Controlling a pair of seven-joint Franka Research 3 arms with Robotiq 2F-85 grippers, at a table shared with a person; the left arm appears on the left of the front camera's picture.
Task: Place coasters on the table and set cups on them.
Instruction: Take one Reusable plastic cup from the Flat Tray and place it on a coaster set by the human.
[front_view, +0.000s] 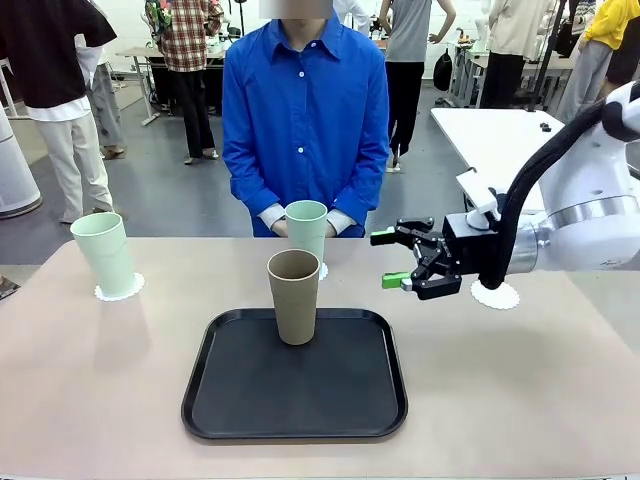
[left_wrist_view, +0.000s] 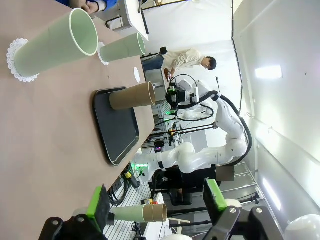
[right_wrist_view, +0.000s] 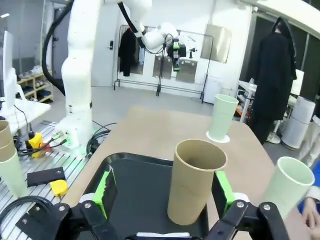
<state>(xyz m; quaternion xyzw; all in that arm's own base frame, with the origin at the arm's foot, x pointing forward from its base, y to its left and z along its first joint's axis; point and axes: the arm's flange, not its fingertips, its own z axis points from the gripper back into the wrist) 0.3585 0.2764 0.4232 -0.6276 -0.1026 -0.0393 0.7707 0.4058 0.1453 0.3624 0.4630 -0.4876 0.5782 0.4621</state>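
Cups: two down, one to go.
Both mint cups (front_view: 103, 255) (front_view: 306, 229) sit on coasters beyond the tray (front_view: 240, 405); brown cup (front_view: 294, 297) stands on it, empty coaster (front_view: 497, 295) off right. Right gripper (front_view: 397, 259) gapes beside the brown cup, left gripper (left_wrist_view: 157, 204) spread too, holding nothing.

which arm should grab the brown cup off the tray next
Probably the right: its gripper hovers open beside the brown cup on the tray, jaws facing it, and the bare coaster lies on that side.

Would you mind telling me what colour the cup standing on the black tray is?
Brown-taupe; the cup shows best in the front view.
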